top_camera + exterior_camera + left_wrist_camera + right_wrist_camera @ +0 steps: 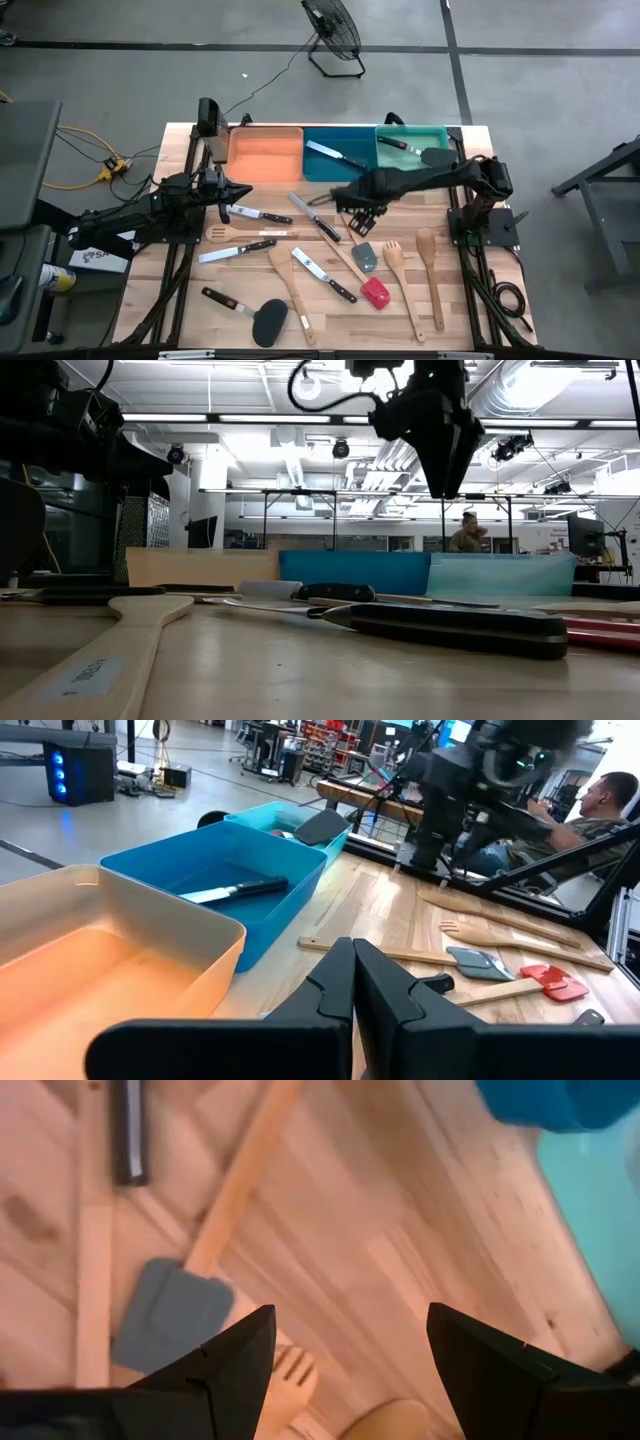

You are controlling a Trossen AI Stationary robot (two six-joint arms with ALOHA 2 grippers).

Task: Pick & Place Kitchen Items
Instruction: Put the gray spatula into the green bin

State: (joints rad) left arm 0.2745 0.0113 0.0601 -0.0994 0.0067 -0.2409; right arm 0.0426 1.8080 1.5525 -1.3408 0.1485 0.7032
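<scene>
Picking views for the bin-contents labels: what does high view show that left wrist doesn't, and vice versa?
High view only: the whole table, the knives and wooden spoons on its near half, the black-headed turner, and the right gripper hanging with jaws open above the grey-headed turner.

Left wrist only: the shut left gripper up close, and a seated person in the room behind.

Both: the orange bin, empty; the blue bin holding one knife; the green bin; the red-headed turner.
</scene>
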